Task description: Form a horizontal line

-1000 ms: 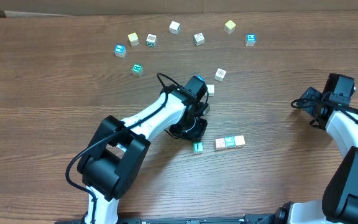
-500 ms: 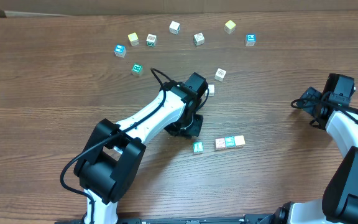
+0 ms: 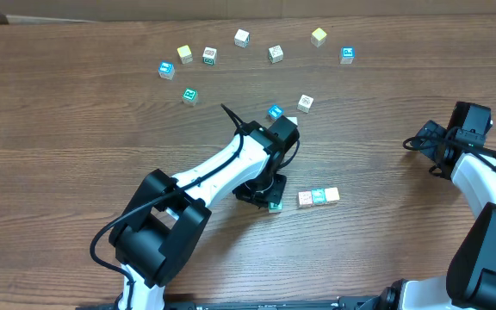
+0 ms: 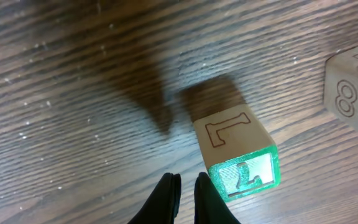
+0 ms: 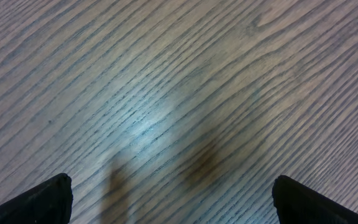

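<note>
While the left fingers (image 4: pixel 166 202) are pressed together, a small green-marked wooden cube (image 4: pixel 235 152) lies just right of their tips. The right fingers (image 5: pixel 36 202) stand wide apart.

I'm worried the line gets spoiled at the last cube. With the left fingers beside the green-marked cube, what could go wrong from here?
1. The left gripper is shut and sits by one corner of the green-marked cube, which lies skewed to it. A nudge there may spin the cube rather than slide it.
2. A gap separates the cube from the three-cube row. An overly firm push could knock that row crooked.
</note>
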